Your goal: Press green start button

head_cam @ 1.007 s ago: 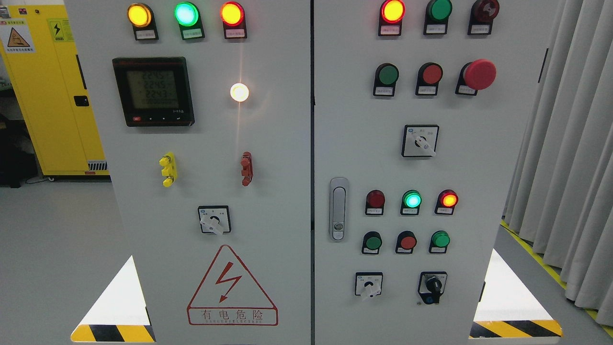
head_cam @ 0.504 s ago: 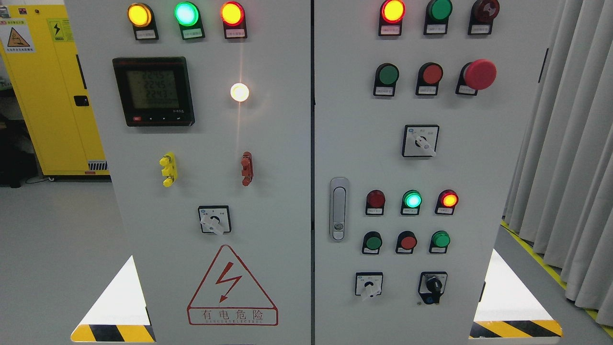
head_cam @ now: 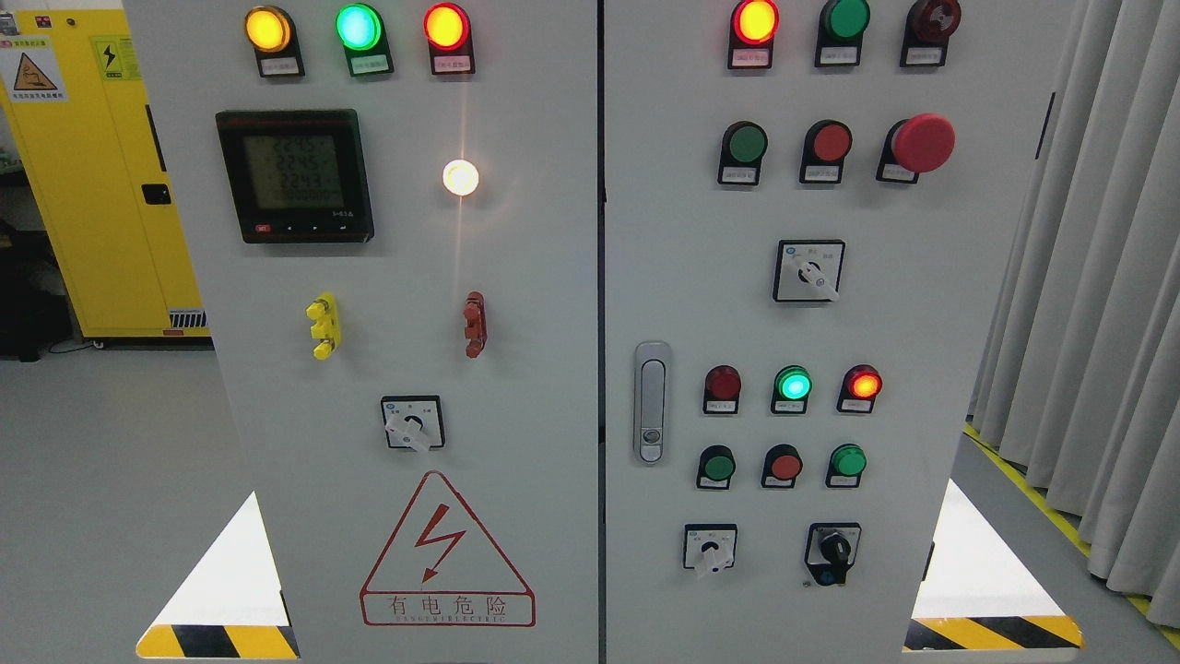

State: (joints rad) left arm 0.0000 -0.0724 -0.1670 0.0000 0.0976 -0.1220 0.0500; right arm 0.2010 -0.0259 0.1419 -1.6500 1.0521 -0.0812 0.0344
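A grey control cabinet fills the head view, split into a left door [head_cam: 406,277] and a right door [head_cam: 922,304]. On the right door, a green push button [head_cam: 747,144] sits beside a red push button [head_cam: 831,143] and a red mushroom stop button [head_cam: 924,143]. Lower down are two more green buttons [head_cam: 718,467] [head_cam: 847,460] with a red button [head_cam: 785,465] between them. I cannot tell which green button is the start one. Neither of my hands nor arms shows anywhere in the view.
Lit indicator lamps [head_cam: 358,27] line the cabinet top; a lit green lamp [head_cam: 793,384] sits mid-right. A meter display [head_cam: 295,175], rotary switches [head_cam: 809,272], a door handle [head_cam: 652,401], a yellow cabinet [head_cam: 92,184] at left and grey curtains [head_cam: 1097,277] at right.
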